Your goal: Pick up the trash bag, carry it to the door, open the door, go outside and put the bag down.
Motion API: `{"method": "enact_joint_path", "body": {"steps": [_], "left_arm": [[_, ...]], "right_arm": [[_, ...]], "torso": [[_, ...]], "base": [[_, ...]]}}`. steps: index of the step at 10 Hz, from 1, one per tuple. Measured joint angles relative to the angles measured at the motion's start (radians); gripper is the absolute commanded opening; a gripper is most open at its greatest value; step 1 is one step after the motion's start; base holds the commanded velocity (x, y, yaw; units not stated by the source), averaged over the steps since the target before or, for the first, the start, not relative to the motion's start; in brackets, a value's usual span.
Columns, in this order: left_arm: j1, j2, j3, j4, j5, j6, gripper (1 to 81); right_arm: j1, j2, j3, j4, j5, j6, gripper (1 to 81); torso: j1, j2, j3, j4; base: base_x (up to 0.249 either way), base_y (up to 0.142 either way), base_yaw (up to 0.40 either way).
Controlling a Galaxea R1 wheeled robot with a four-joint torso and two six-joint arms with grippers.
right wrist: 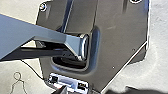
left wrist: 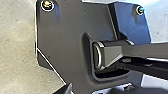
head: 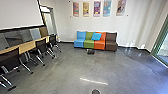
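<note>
A small dark object [head: 90,51] lies on the floor in front of the couch in the head view; whether it is a bag I cannot tell. At the right edge stands a glass door or window with a green frame [head: 156,40]. A doorway [head: 48,18] opens in the back wall at the left. In the left wrist view, a dark tip of my left gripper [left wrist: 65,89] shows beside the robot's base. A dark tip of my right gripper [right wrist: 61,90] shows over the base's edge in the right wrist view.
A colourful couch [head: 95,43] stands against the far wall. Along the left are a long table [head: 25,46] and several dark chairs [head: 41,46]. Another dark round thing [head: 95,91] is at the near floor. A thin cord [right wrist: 18,77] lies beside the base.
</note>
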Motion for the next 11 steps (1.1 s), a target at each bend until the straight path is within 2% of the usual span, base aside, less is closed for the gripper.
{"method": "enact_joint_path", "body": {"steps": [11], "left_arm": [[0.0,0.005,-0.001,0.0,0.0,0.0,81.1]], "right_arm": [[-0.001,0.003,-0.009,-0.001,-0.002,0.0,81.1]], "torso": [[0.0,0.0,0.0,0.0]], "base": [[0.166,0.0,0.0]]}}
